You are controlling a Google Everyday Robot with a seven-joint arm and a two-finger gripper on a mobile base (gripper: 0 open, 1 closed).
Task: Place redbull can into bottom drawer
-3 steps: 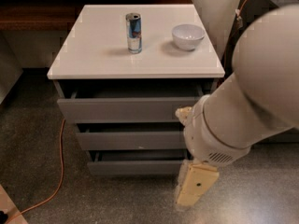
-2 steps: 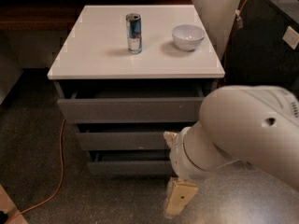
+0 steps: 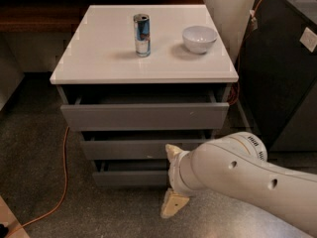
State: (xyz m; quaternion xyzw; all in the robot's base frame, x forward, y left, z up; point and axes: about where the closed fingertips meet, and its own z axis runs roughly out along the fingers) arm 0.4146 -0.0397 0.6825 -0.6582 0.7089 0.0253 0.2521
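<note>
The gripper has shifted left, low before the bottom drawer; it is open. The redbull can stays on the counter.

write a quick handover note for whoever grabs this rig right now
Gripper: low near the floor, just in front of the bottom drawer, right of its middle. The can is not in it.
Redbull can: upright on the white cabinet top, left of the white bowl and apart from it.
Bottom drawer: pulled out only a little, with a narrow gap behind its front.
Done: nothing with the can yet.
Left: probably open the drawer wider, pick up the can, set it inside.
</note>
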